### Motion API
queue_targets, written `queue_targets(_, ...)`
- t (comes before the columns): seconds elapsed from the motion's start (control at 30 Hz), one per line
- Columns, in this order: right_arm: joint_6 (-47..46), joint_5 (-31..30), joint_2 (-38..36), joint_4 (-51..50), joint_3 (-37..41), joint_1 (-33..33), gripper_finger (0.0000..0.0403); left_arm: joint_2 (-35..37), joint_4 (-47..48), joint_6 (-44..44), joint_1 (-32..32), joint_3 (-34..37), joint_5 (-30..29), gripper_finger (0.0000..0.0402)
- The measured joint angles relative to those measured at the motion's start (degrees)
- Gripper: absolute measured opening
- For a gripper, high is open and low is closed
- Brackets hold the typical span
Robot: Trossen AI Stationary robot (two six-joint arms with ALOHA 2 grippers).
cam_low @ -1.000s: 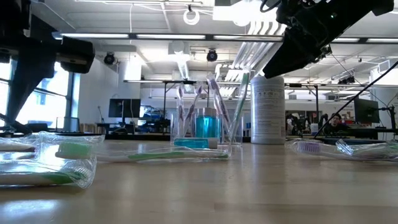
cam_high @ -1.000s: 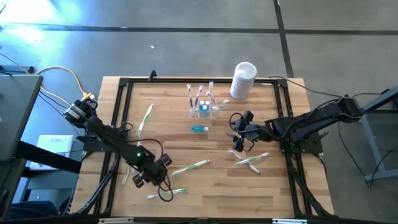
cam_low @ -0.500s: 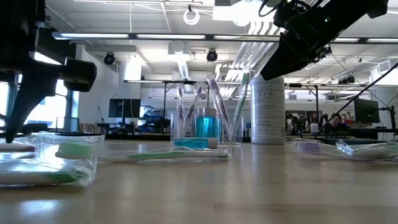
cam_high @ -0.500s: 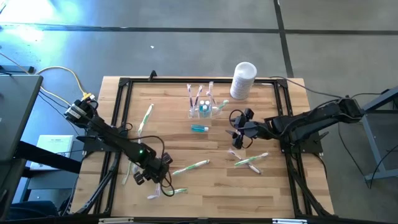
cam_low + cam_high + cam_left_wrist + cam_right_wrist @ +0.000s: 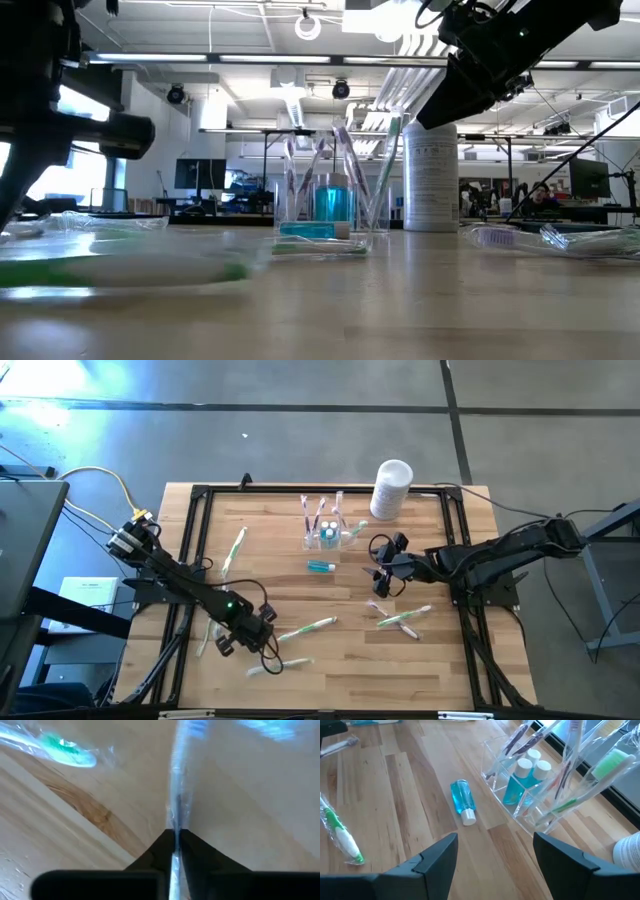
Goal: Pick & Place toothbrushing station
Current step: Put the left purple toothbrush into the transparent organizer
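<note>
A wooden table (image 5: 330, 660) with a black frame fills the high view, with two dark arms reaching over it. The left arm stretches from the left edge toward the near left part of the table, where its hand (image 5: 258, 642) is down at the surface. In the left wrist view its fingers (image 5: 150, 860) are pinched together on a wrapped toothbrush (image 5: 177, 800) in clear plastic, with another green wrapped toothbrush (image 5: 60, 747) lying near. The right arm comes in from the right edge, and its hand (image 5: 378, 565) hangs above the table right of center, fingers (image 5: 437, 855) spread wide and holding nothing.

The toothbrushing station (image 5: 328, 532), a clear plastic holder with upright compartments, stands at the far middle of the table, holding toothbrushes and small blue bottles. A white cylindrical container (image 5: 391, 488) stands at the far edge, to the station's right. A small blue bottle (image 5: 320, 566) lies on its side just in front of the station. More wrapped toothbrushes (image 5: 403, 618) lie scattered near the right hand and at the left side.
</note>
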State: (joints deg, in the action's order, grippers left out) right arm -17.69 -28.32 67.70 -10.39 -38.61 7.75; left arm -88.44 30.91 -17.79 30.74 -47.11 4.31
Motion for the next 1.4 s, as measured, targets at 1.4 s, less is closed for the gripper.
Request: queue_targets(1.4,4.1,0.0,6.0,4.5,0.2,0.0,0.0252,22.2,-57.3,-1.1,-32.8,6.2,-6.1,0.0)
